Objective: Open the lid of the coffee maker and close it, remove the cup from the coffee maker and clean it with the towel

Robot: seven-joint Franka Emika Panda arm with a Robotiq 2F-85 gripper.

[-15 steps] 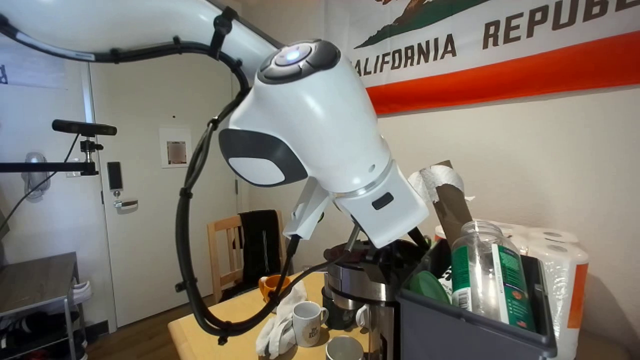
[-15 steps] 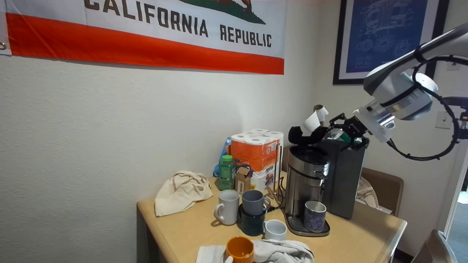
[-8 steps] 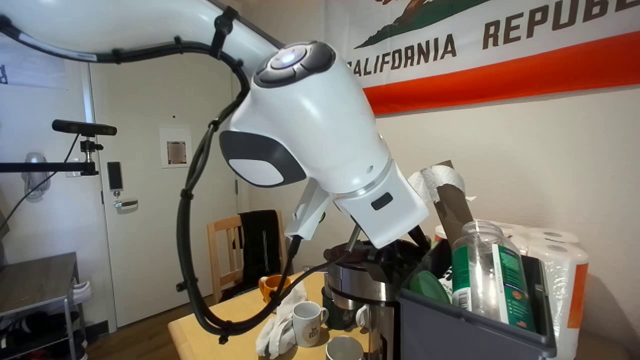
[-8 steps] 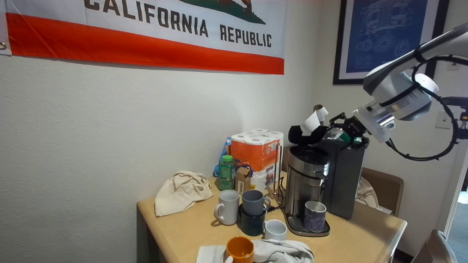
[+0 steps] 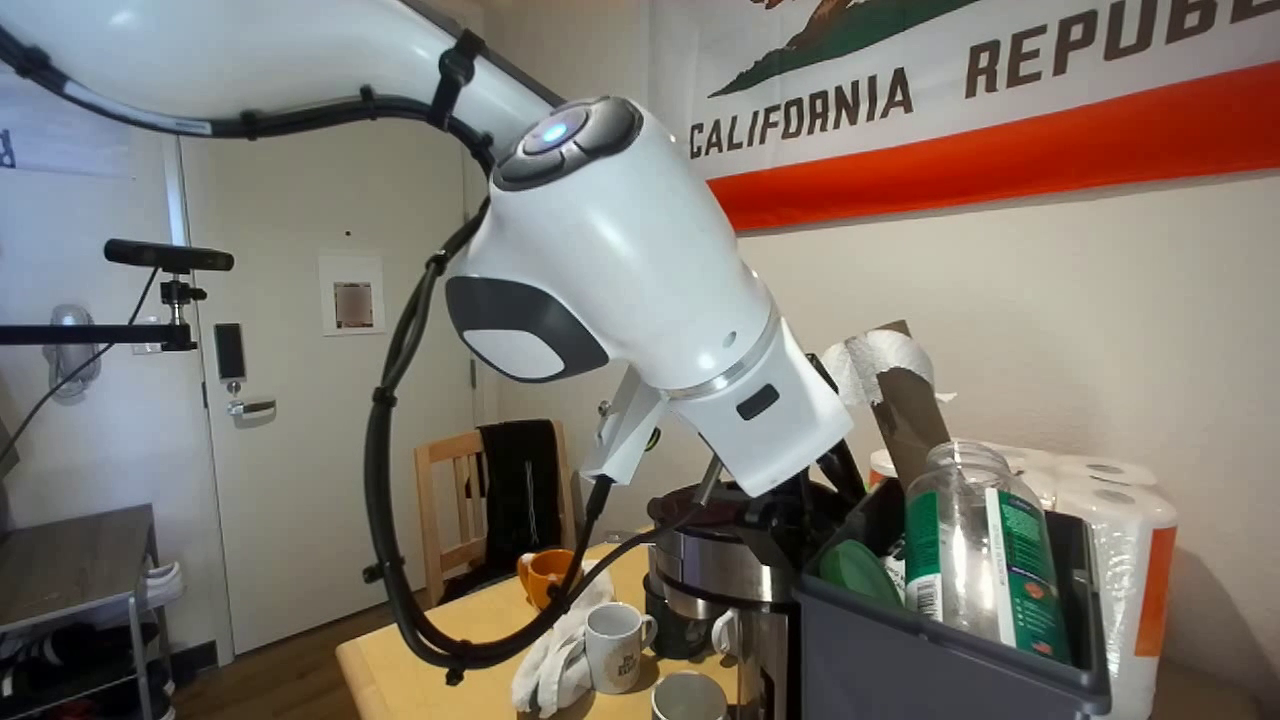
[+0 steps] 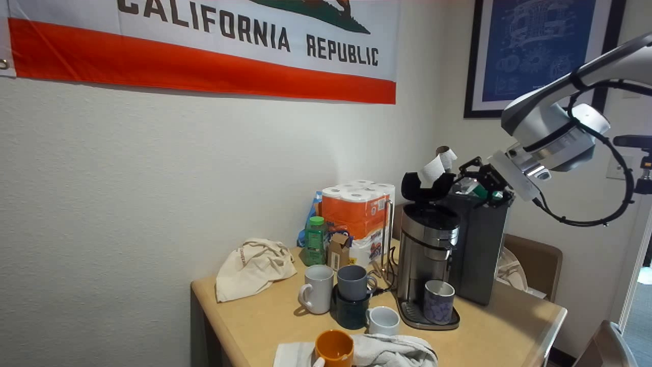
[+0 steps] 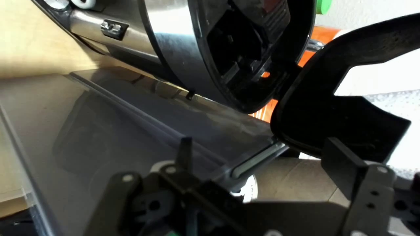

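The silver and black coffee maker (image 6: 425,255) stands on the table with its black lid (image 6: 429,188) raised; the open top also shows in the wrist view (image 7: 234,49). A purple patterned cup (image 6: 439,302) stands upright on its drip tray. My gripper (image 6: 467,192) is at the raised lid's side, above the dark bin. In the wrist view my gripper (image 7: 262,150) has its fingers wide apart with nothing between them; one fingertip overlaps the lid (image 7: 315,121), and I cannot tell if it touches. A light towel (image 6: 395,350) lies at the table's front, under an orange mug (image 6: 334,347).
A dark grey bin (image 6: 473,244) holding a clear jar (image 5: 980,560) and a cardboard tube (image 5: 905,410) stands right beside the coffee maker. A white mug (image 6: 319,289), stacked dark mugs (image 6: 352,283), a small white mug (image 6: 383,321) and a paper-roll pack (image 6: 354,214) are nearby.
My arm has shifted slightly, and my gripper has moved a little towards the raised lid. The lid has tipped slightly further up. Cup, towel and mugs have not moved.
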